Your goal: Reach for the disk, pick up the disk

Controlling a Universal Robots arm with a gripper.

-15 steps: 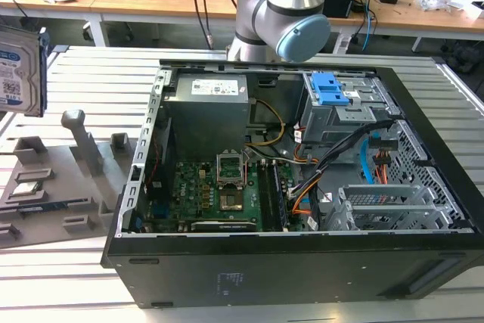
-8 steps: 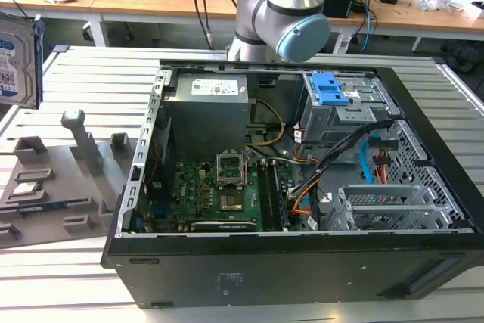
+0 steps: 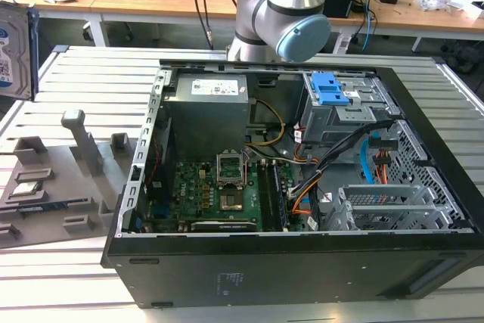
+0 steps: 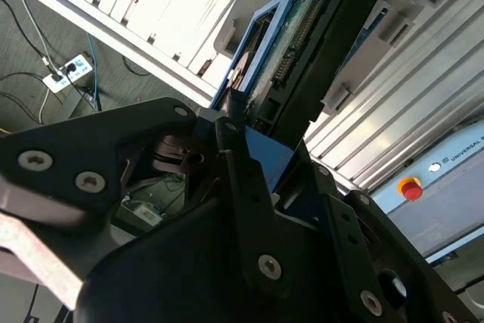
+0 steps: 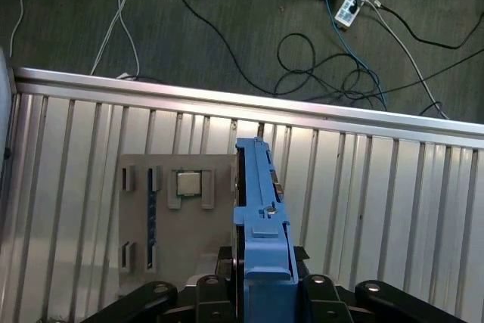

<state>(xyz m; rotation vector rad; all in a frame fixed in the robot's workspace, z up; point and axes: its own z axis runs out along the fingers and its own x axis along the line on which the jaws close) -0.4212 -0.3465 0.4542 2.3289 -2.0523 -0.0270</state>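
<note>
The disk, a flat grey slab in a bright blue plastic frame with a white-and-blue label, hangs upright in the air. It is clamped edge-on between the black fingers of the pincer, well apart from the open computer case and to the left of it in the exterior view. Just beside the case on that same side, a grey plastic holder carrying a small square chip lies on the ribbed metal worktop, below the disk. The exterior view's edge cuts off much of the disk, and in the second wrist view the pincer's linkage hides part of its dark underside.
</note>
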